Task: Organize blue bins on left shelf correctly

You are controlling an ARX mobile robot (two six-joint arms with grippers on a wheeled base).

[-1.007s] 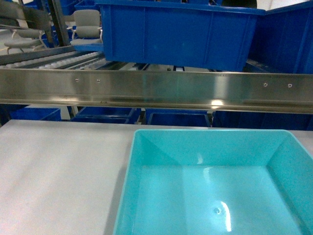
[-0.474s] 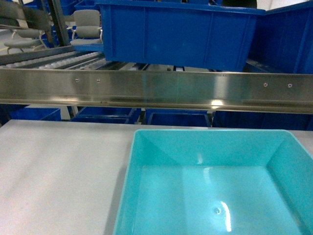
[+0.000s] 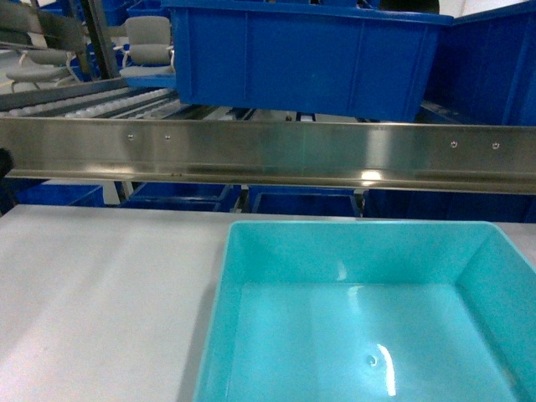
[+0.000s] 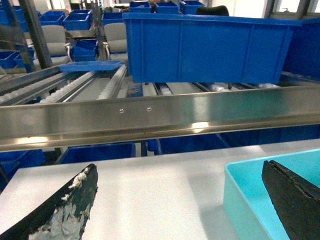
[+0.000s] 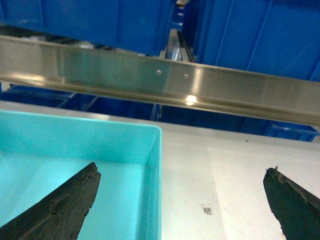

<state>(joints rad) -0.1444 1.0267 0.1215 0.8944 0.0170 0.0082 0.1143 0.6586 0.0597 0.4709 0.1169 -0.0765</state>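
In your head view the turquoise bin filled the lower right of the frame, sitting open side up on the white tabletop. Nothing lay inside it that you could make out; only glare spots showed on its floor. Across the middle of the frame ran the steel front rail of the left shelf, and above it, at top centre, a dark blue bin rested on the roller tracks. More dark blue bins showed below the rail, on a lower level behind the table. Only a bit of the left arm appeared in that view, at the left edge.

In your left wrist view, the left gripper was spread wide, with one dark finger at lower left over the bare tabletop and the other at lower right over the turquoise bin's near corner. It held nothing. The right-hand finger was not touching the bin. Office chairs stood at upper left, beyond the rollers.

In your right wrist view, the right gripper was likewise wide apart and empty. Its left-hand finger sat over the turquoise bin's interior at lower left, its other finger over the tabletop at lower right, so the bin's side wall lay between them.
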